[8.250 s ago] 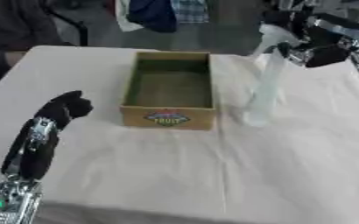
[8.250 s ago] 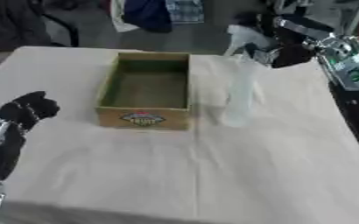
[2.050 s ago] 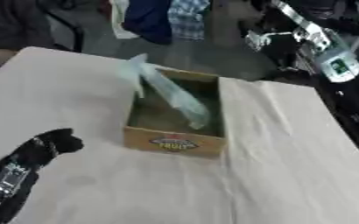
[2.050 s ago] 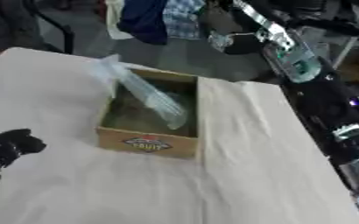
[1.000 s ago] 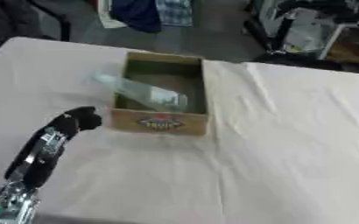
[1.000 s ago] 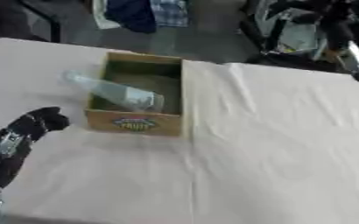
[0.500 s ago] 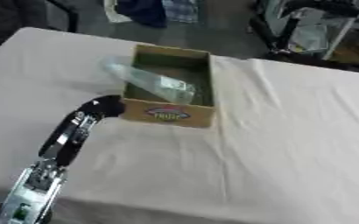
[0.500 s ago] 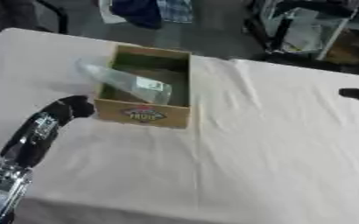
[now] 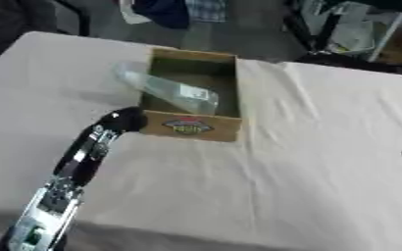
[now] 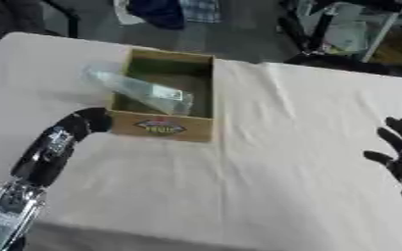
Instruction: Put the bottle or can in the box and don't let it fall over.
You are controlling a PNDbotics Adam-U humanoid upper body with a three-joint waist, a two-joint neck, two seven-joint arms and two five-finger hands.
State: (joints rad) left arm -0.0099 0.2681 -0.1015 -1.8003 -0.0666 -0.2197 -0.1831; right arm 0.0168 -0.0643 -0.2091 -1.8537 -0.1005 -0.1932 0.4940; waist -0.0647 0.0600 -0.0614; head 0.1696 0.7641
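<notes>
A cardboard box (image 9: 190,126) with a fruit label on its front wall stands on the cream tablecloth, towards the far left. A clear plastic bottle (image 9: 172,92) lies tilted across it, its lower part inside and its top end sticking out over the left wall. My left hand (image 9: 121,120) is against the box's front left corner, below the bottle; its arm stretches up from the lower left. At the right edge my right hand (image 10: 399,151) stands open with fingers spread, far from the box and holding nothing.
The cream cloth (image 10: 264,162) covers the whole table, with a wide bare stretch between box and right hand. Beyond the far edge hang clothes (image 9: 183,11) and a metal frame (image 10: 341,29). The table's front edge runs along the bottom.
My left arm has moved to the right until the hand meets the box's front left corner. The right hand has come further in at the right edge. The bottle still lies tilted in the box.
</notes>
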